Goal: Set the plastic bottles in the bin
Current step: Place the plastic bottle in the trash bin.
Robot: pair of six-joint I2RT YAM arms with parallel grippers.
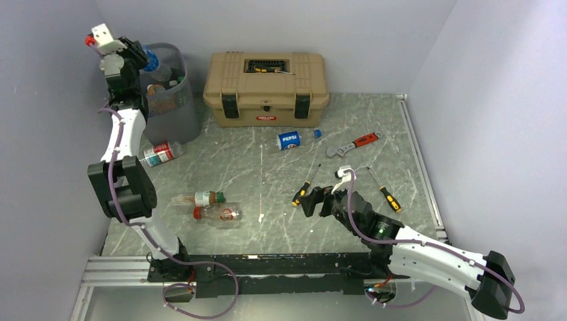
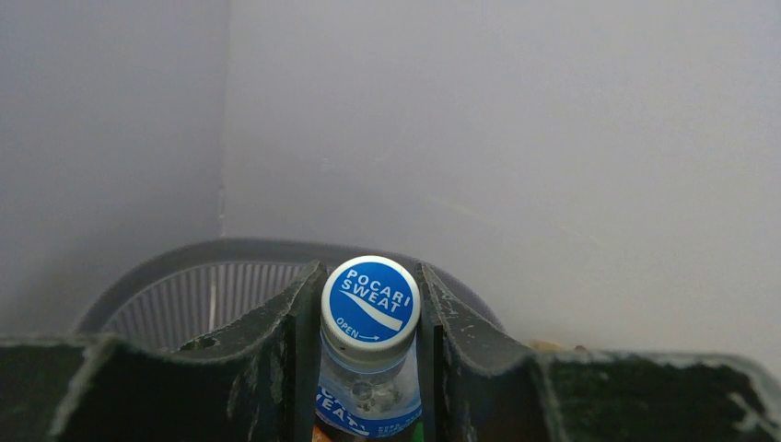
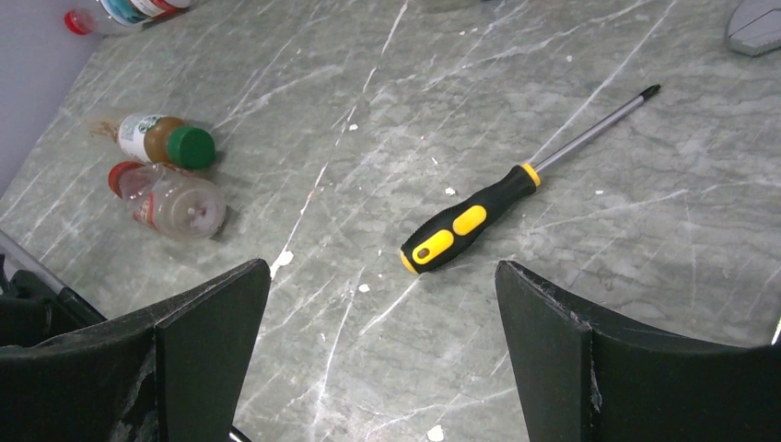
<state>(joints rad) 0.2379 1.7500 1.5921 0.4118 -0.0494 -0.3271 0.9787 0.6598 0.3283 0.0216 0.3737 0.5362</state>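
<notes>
The left gripper (image 1: 138,56) is seen raised over the bin (image 1: 175,110) at the desk's far left corner, its jaws closed tight on the neck of a blue-capped bottle (image 2: 370,304), which is held just under the cap with the mesh rim below it. Other bottles are seen inside the bin. A red-and-white-labelled bottle (image 1: 160,154) is lying on the desk (image 1: 267,174) near the bin's base. Farther forward, a green-capped bottle (image 1: 200,198) and a red-capped clear bottle (image 1: 219,214) are lying just beside each other. A crushed Pepsi bottle (image 1: 289,140) is found in front of the tan toolbox (image 1: 266,87). The right gripper (image 3: 382,276) is held low over the desk with its jaws spread wide and nothing between them; a yellow-and-black screwdriver (image 3: 470,221) is lying just beyond its fingertips. A red-handled wrench (image 1: 354,144) is lying farther back.
</notes>
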